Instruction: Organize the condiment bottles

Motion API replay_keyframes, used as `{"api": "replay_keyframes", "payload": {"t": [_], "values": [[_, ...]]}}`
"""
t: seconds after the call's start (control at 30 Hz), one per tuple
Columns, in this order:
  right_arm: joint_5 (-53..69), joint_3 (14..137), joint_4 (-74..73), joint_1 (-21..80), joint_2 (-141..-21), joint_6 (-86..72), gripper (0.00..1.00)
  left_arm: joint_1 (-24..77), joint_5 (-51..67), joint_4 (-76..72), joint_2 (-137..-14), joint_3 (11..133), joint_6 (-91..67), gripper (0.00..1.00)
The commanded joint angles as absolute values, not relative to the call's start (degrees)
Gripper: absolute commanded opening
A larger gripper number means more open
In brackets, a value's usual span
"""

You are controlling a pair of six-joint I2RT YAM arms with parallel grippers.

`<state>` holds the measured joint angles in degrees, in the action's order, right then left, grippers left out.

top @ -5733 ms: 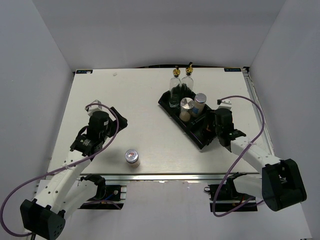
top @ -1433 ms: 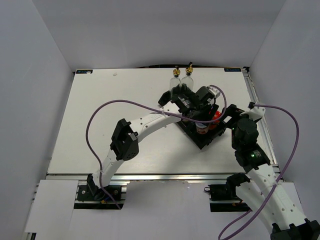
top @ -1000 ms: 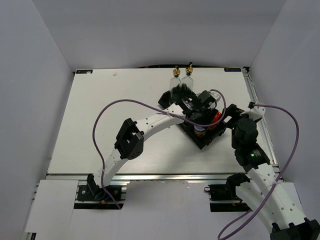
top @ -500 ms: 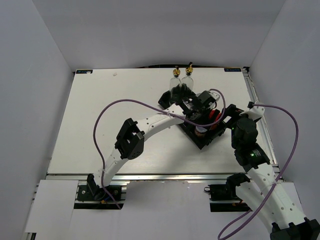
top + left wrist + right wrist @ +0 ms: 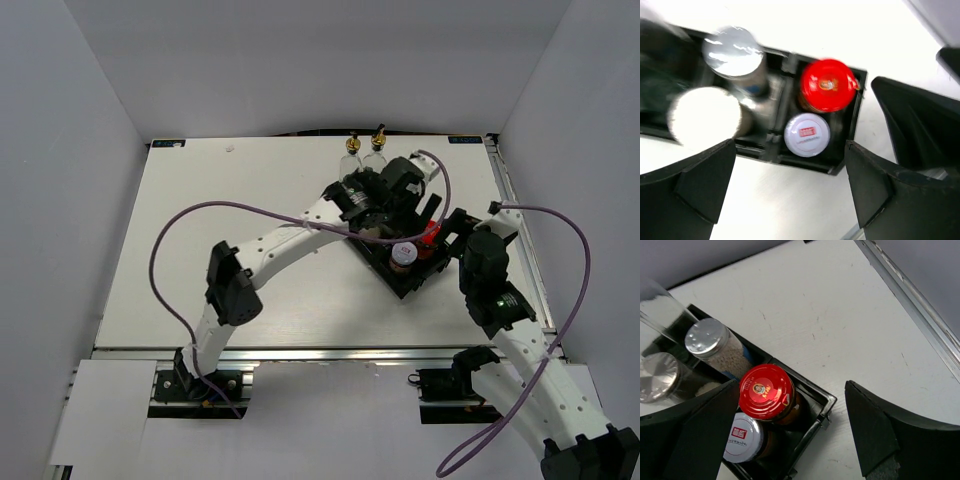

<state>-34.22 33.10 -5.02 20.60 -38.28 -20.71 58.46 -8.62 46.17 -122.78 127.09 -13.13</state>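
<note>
In the near end compartment of the black tray (image 5: 826, 401) a red-lidded dark jar (image 5: 766, 391) stands beside a white-lidded jar (image 5: 742, 437). Two silver-capped shakers (image 5: 707, 337) fill the middle compartment. The two tall glass bottles with gold tops (image 5: 362, 152) stand at the tray's far end. My left gripper (image 5: 790, 192) hovers open and empty above the tray, over the white-lidded jar (image 5: 806, 134) and red-lidded jar (image 5: 827, 85). My right gripper (image 5: 792, 435) is open and empty too, just right of the tray's near end. Seen from above, the left gripper (image 5: 398, 215) and right gripper (image 5: 452, 232) face each other across the tray (image 5: 405, 287).
The left arm stretches diagonally across the table to the tray. The table's right rail (image 5: 920, 305) runs close by the right gripper. White walls enclose the table on three sides. The tray (image 5: 812, 167) sits askew at the right of the table.
The left gripper opened, let go of the white-lidded jar in the tray beside the red-lidded jar, and rose back away from it. The right arm shifted only slightly.
</note>
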Motion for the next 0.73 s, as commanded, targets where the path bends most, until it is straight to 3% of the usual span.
{"api": "replay_keyframes", "payload": {"t": [0.0,0.07,0.23,0.37,0.5,0.7], "values": [[-36.9,37.8,-8.0,20.7,-41.0,-22.1,0.89,58.4,-19.4,42.4,-108.2,120.9,-11.4,0.98],[-38.1,40.5,-12.1,20.7,-43.6,-22.8,0.89,56.6,-23.3,38.1,-98.9,112.8,-12.5,0.98],[-41.0,41.9,-14.7,20.5,-44.3,-24.2,0.89,35.5,-25.6,25.4,-80.3,84.5,-20.6,0.98],[-39.5,45.0,-18.3,20.4,-46.0,-24.8,0.9,21.0,-32.9,22.7,-68.0,71.6,-22.2,0.98],[-41.2,47.5,-21.3,20.4,-46.4,-27.0,0.89,6.7,-33.4,17.7,-59.9,61.2,-25.5,0.98],[-40.0,45.0,-17.2,20.4,-43.6,-24.6,0.89,3.1,-29.7,15.0,-58.0,57.6,-28.5,0.98]]}}
